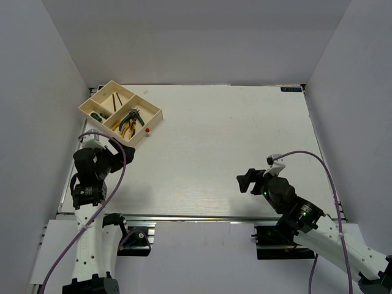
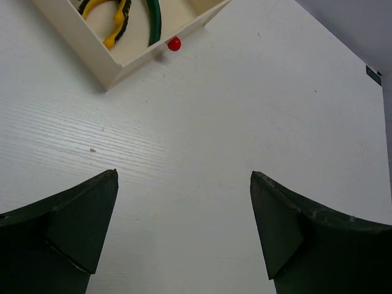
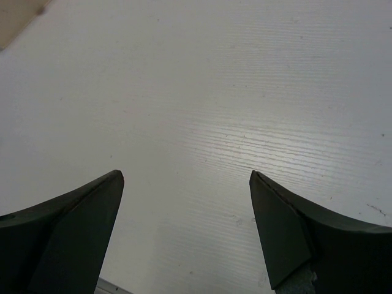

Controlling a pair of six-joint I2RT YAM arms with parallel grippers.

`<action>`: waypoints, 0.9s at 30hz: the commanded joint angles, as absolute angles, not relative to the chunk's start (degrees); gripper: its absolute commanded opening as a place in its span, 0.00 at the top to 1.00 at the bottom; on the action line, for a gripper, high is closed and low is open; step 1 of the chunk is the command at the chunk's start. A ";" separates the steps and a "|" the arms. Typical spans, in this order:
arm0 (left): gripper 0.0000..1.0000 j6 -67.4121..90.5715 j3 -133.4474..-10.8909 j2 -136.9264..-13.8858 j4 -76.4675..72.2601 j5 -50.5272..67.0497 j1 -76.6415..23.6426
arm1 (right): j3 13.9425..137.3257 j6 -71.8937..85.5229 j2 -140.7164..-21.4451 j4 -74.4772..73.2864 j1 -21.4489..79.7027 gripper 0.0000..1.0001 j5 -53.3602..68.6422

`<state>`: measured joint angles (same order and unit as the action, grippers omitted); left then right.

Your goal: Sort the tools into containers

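The cream divided tray (image 1: 151, 115) sits at the table's far left. Yellow-handled pliers (image 1: 127, 126) and green-handled pliers (image 1: 134, 116) lie in its near compartment. A green-handled screwdriver (image 1: 97, 115) and dark hex keys (image 1: 114, 101) lie in the other compartments. In the left wrist view the tray's corner (image 2: 116, 67) shows with the yellow pliers (image 2: 116, 27) and a green handle (image 2: 154, 21). My left gripper (image 1: 124, 153) (image 2: 184, 177) is open and empty, just near of the tray. My right gripper (image 1: 247, 179) (image 3: 187, 177) is open and empty over bare table at the near right.
A tiny red knob (image 1: 147, 130) (image 2: 174, 43) sticks out from the tray's near wall. White walls enclose the table on the left, back and right. A metal rail (image 1: 196, 216) runs along the near edge.
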<state>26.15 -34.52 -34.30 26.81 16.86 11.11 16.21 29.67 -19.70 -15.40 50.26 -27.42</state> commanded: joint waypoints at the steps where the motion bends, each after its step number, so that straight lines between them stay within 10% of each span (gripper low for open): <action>1: 0.02 27.59 -33.05 -34.98 25.76 20.91 11.07 | 15.38 30.59 -17.24 -14.85 50.36 0.11 -30.41; 27: 0.02 27.25 -33.66 -37.26 25.75 21.71 12.13 | 13.71 29.36 -12.39 -14.59 50.45 0.11 -29.35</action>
